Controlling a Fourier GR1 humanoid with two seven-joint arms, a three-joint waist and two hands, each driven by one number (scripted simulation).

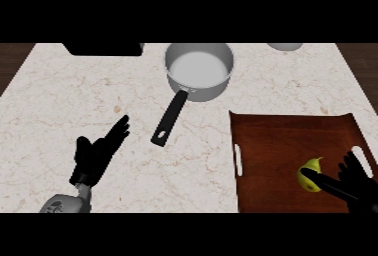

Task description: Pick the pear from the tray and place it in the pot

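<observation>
we see pear (311, 170) lying in tray (273, 150), near its right end | right hand (359, 189) beside it, fingers spread, thumb across pear's lower end | left hand (97, 152) open, fingers straight, over worktop (74, 90) at left | pot (208, 90) behind and to the left of tray, handle pointing toward us

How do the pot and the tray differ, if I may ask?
The pot is round and grey, the tray rectangular and brown. The pot has a long black handle, the tray side slots. The pot looks empty; the tray holds the pear. Both sit on the counter.
</observation>
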